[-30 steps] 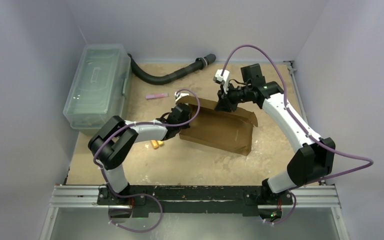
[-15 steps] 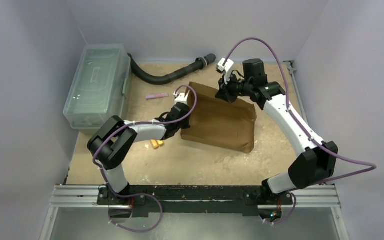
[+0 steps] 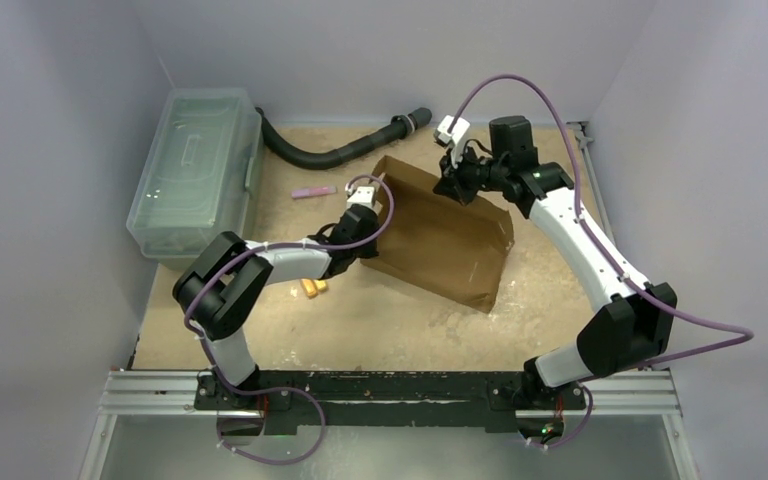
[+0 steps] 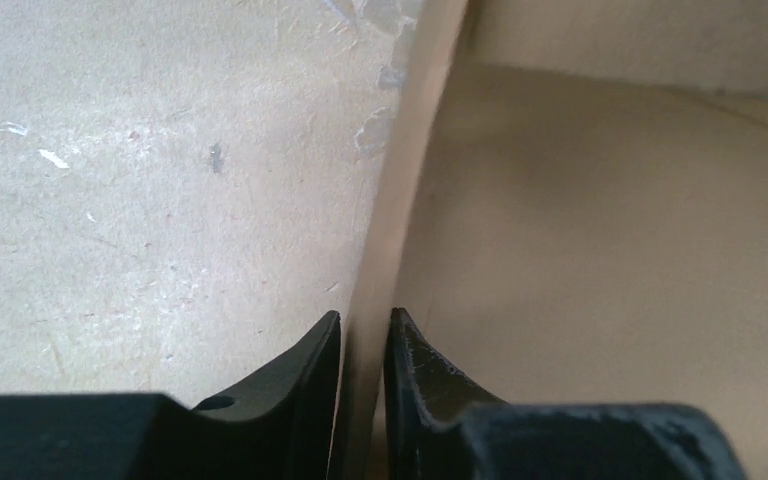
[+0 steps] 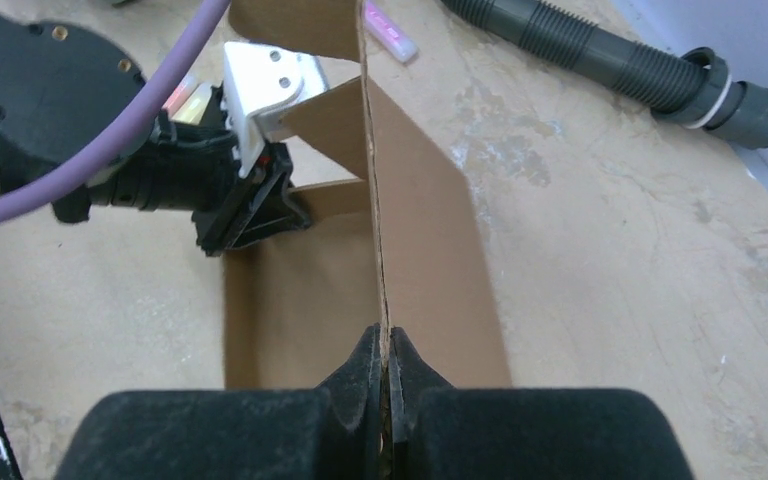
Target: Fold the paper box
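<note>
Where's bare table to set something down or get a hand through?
Widest bare patch: near strip of table between the paper box and the base rail. Smaller gap between box and right arm. Crowded far-left: black hose, pink stick, clear lidded bin, left gripper straddling the box wall.

Pale lilac walls (image 3: 390, 50) enclose a scuffed tan tabletop (image 3: 380, 320) (seemingly wood), evenly lit

Free tabletop (image 3: 400, 325) in front of and right of the raised paper box (image 3: 440, 245), left side blocked by clear lidded bin (image 3: 195, 170), far edge by black corrugated hose (image 3: 335, 152), small pink strip (image 3: 313, 191) and orange piece (image 3: 310, 288) lying left of the box.
</note>
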`<state>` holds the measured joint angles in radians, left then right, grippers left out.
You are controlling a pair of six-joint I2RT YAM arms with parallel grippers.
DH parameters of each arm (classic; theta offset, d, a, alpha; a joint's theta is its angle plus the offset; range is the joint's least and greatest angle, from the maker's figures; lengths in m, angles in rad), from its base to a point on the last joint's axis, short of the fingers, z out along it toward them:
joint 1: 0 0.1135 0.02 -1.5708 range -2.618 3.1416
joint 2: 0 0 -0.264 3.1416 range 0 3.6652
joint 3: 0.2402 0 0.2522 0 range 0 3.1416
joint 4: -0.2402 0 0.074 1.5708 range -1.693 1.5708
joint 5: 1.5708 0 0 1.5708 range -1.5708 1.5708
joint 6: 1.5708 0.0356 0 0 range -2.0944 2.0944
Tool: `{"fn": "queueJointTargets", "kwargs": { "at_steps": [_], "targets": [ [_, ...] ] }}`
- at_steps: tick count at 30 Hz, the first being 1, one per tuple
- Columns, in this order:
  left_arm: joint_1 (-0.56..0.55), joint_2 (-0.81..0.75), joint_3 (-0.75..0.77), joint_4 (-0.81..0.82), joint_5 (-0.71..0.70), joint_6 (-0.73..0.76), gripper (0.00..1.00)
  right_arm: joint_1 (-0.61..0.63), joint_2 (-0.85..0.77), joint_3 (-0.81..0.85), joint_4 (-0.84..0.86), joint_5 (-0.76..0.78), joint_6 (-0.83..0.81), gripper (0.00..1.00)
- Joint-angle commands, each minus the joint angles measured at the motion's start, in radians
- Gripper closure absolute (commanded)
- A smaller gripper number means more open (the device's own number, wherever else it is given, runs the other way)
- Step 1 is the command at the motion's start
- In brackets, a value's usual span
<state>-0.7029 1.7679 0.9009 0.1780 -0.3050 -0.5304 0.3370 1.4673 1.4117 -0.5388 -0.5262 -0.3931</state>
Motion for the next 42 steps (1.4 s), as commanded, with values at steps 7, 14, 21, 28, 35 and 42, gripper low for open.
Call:
{"fn": "queueJointTargets", "kwargs": {
  "at_steps": [7, 14, 21, 28, 35, 42],
  "targets": [
    [0.082, 0.009, 0.069, 0.059, 0.141, 0.005, 0.60, -0.016, -0.018, -0.017, -0.070, -0.124, -0.075, 1.00],
    [0.093, 0.002, 0.065, 0.187, 0.256, 0.065, 0.52, -0.015, -0.010, -0.010, -0.104, -0.178, -0.105, 1.00],
    [0.095, 0.017, 0.026, 0.272, 0.261, 0.060, 0.53, -0.014, -0.008, 0.003, -0.127, -0.213, -0.132, 1.00],
    [0.095, 0.082, -0.002, 0.310, 0.230, 0.030, 1.00, -0.013, -0.011, 0.004, -0.142, -0.243, -0.151, 1.00],
    [0.057, 0.047, -0.018, 0.258, 0.122, 0.027, 1.00, -0.013, -0.012, -0.005, -0.147, -0.251, -0.161, 1.00],
    [0.056, -0.052, -0.116, 0.297, 0.192, -0.013, 0.58, -0.012, -0.021, -0.011, -0.168, -0.284, -0.196, 1.00]
  ]
}}
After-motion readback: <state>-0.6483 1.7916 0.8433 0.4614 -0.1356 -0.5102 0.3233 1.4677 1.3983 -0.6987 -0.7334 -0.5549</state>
